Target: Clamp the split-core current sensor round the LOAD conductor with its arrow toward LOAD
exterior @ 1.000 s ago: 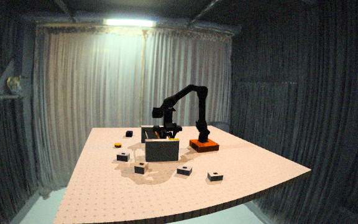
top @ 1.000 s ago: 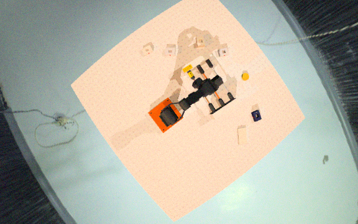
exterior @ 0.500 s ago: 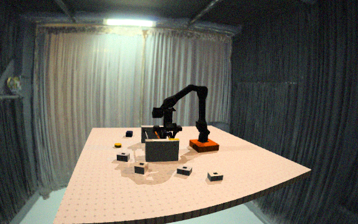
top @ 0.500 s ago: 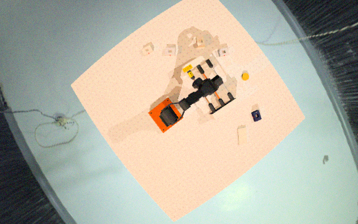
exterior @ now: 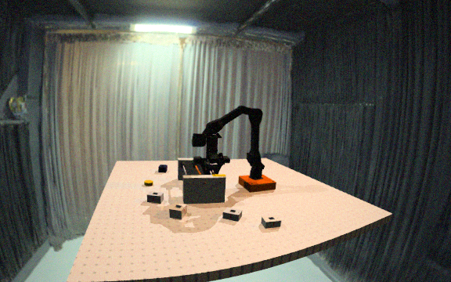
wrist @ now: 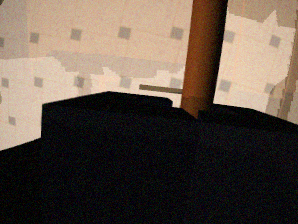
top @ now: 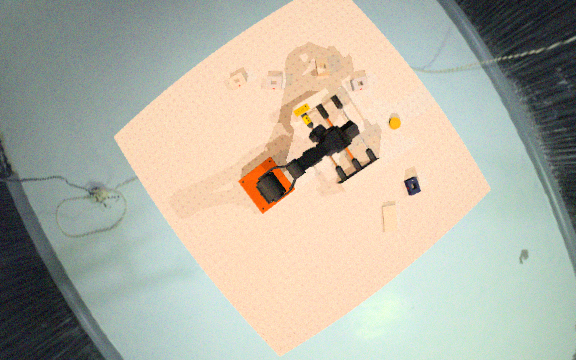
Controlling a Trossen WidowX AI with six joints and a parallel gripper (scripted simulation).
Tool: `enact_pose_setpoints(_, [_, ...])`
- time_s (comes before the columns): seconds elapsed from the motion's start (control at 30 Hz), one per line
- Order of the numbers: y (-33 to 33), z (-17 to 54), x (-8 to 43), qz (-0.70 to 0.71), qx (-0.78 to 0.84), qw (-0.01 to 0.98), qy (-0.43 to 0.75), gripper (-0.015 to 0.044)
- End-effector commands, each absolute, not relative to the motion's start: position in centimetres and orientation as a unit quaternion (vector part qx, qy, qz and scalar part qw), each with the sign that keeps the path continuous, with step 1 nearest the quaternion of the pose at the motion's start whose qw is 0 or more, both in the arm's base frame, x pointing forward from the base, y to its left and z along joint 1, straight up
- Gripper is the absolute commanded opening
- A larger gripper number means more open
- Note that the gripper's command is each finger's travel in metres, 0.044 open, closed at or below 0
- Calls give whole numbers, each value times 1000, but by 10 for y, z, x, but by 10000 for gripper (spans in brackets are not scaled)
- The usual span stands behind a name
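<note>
My gripper (top: 332,143) (exterior: 212,164) (wrist: 186,114) is low between the rack's end panels, its fingers apart and shut on a dark body that I take to be the sensor. An orange conductor (wrist: 205,50) runs down into the narrow gap between the dark shapes in the wrist view. The sensor's arrow and latch are hidden. The rack (exterior: 203,189) carries several conductors with black end sleeves. A yellow marker (top: 301,110) (exterior: 219,175) sits at one end of the rack. Its lettering is not legible. The top and exterior views do not settle which conductor is inside the sensor.
Small pale blocks (top: 238,80) (exterior: 271,222) stand beyond the rack's near panel. A yellow-orange puck (top: 394,122) (exterior: 148,182) and a navy block (top: 408,189) (exterior: 163,168) stand off to one side. A pale slab (top: 389,217) lies by the navy block. The arm's orange base (top: 247,182) (exterior: 256,183) is beside the rack.
</note>
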State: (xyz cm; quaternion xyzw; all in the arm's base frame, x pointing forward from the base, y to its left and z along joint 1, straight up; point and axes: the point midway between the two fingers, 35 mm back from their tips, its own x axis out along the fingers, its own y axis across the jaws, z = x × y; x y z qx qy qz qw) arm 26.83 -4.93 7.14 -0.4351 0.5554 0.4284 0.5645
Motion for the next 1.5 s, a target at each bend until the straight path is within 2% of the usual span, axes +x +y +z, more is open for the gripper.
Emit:
enact_pose_setpoints(0.0, [-49,77,271,426,-439,568,550,0])
enact_pose_setpoints(0.47, [-49,74,269,428,-436,566,553,0])
enact_pose_setpoints(1.03, [-47,77,269,426,-438,567,552,440])
enact_pose_setpoints(1.4, [-49,75,269,428,-437,566,553,151])
enact_pose_setpoints(1.47, [-49,75,269,428,-437,566,553,136])
